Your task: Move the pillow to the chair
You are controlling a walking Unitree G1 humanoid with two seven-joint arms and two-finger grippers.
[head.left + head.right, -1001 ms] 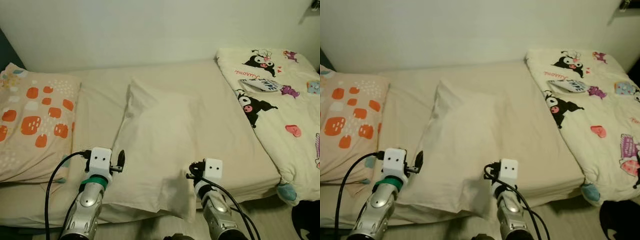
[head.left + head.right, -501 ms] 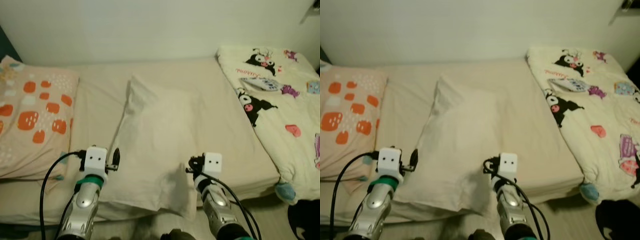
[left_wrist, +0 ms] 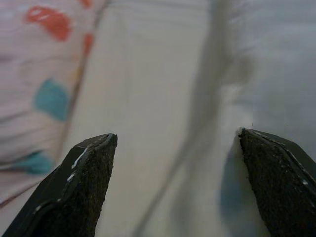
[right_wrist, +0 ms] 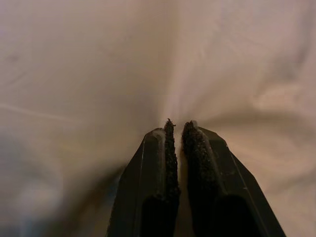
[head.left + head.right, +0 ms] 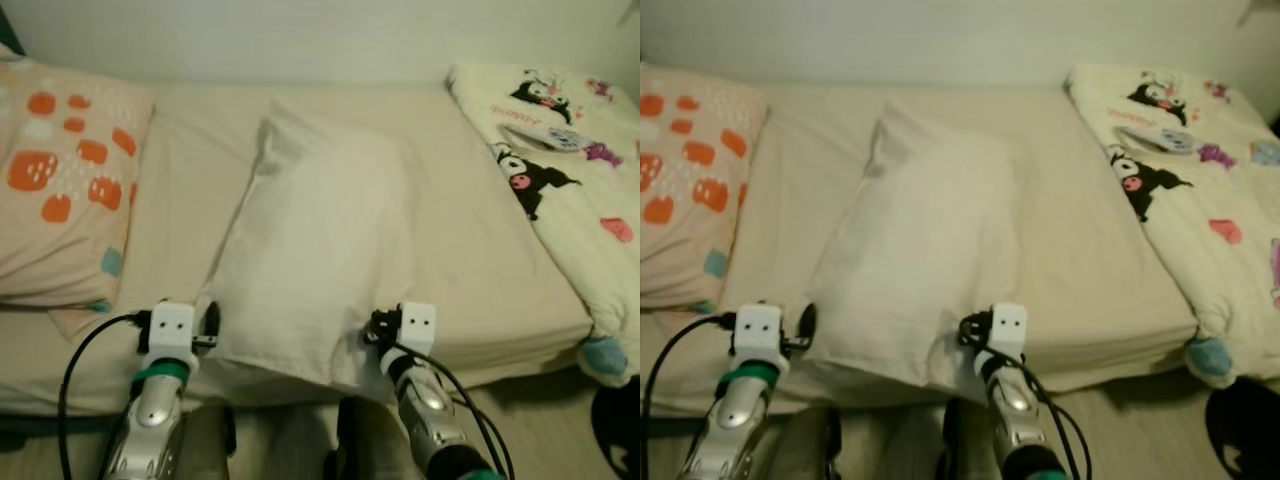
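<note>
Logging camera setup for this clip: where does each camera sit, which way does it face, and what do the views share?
Left eye view: on the head, looking forward and down at the bed with the white pillow; both silver arms show.
Right eye view: the other stereo eye, same scene, same arms.
Left wrist view: looks along the open left gripper at the pillow's edge and the patterned pillow.
Right wrist view: looks along the right gripper, shut on pillow fabric.
Shared: all four views show the white pillow.
</note>
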